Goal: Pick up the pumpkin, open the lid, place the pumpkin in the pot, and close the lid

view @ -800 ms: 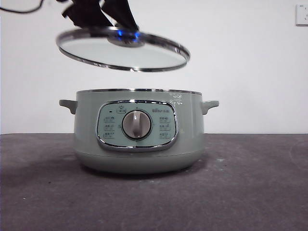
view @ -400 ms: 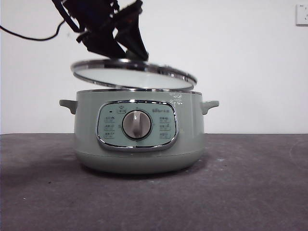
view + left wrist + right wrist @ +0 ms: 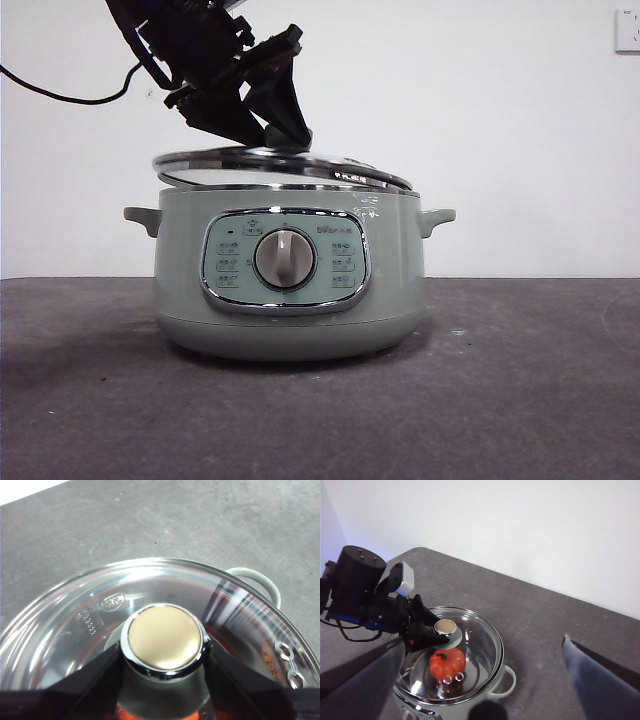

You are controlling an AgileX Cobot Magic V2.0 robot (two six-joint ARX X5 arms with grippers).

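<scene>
Over pot (image 3: 285, 290), left tool (image 3: 165, 652) clenched on lid (image 3: 283, 166) knob; pumpkin (image 3: 447, 663) beneath.

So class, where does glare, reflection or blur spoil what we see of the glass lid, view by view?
Left wrist view: streaky reflections smear the clear steel-rimmed glass lid, and the left gripper at its knob is a dark blur. Right wrist view: sharper, the small orange-red toy pumpkin reads clearly through the glass. Front view: bright highlights on the rim above the sage-green electric pot.
</scene>
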